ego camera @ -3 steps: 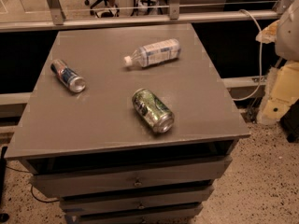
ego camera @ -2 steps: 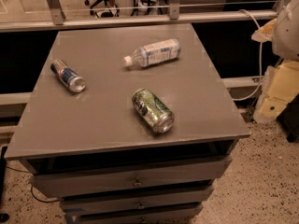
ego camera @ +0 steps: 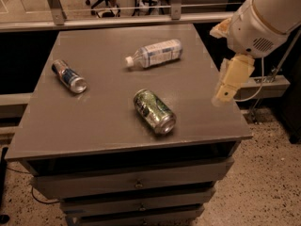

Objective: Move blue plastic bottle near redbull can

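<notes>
Toward the left edge of the surface (ego camera: 103,126) the redbull can (ego camera: 68,76) lies on its side, its silver top pointing to the near right. Farther back and to the right, well apart from it, the bottle (ego camera: 155,53) also lies on its side. Its white cap is screwed on and points left, and I cannot tell whether anything is in it. In front of the bottle the green can (ego camera: 154,111) lies on its side with one end toward the camera; I cannot tell if it is sealed or open. Under the surface the drawers (ego camera: 136,185) are shut, so their contents are hidden. At the right edge the hand (ego camera: 222,97) hangs well apart from the bottle and holds nothing. How far open it is I cannot tell.

This looks like the approach step, with the bottle not yet grasped. The next move probably calls for reaching left and back, gripping across the bottle's body, then carrying it left to beside the redbull can. The round bottle may roll if nudged.
</notes>
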